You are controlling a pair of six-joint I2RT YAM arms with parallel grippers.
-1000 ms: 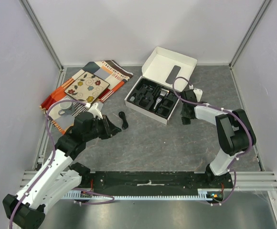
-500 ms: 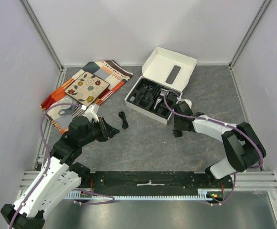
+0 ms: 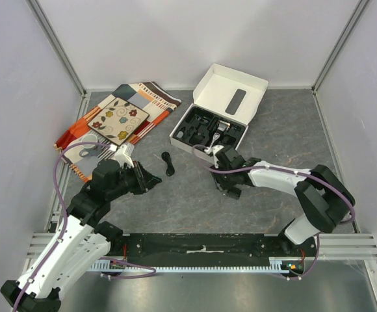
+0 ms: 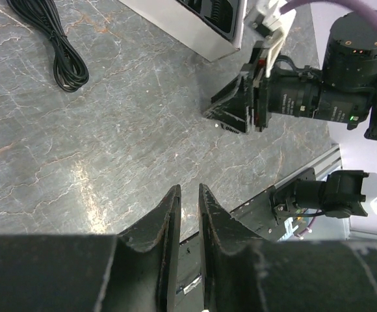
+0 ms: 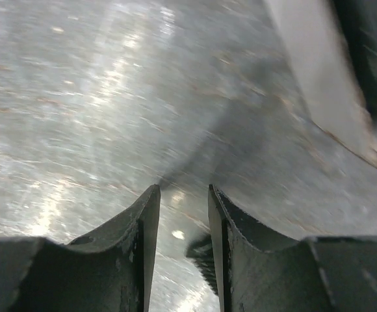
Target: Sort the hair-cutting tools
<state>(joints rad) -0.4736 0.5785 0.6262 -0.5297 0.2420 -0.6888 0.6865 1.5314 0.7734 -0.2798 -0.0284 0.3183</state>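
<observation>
Blurred grey table, white box edge cropped

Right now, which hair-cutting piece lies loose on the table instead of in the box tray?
The coiled black cord, alone on the grey tabletop left of the white box; the other pieces sit in its black tray, except a small black one in my right gripper.

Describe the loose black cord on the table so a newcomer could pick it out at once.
Start at the open white box with its black moulded tray, near the table's far side. Just left of its near corner, on bare grey tabletop, lies the coiled black cord. It alone is thin and looped, lying outside the box and off the patterned cloth.
</observation>
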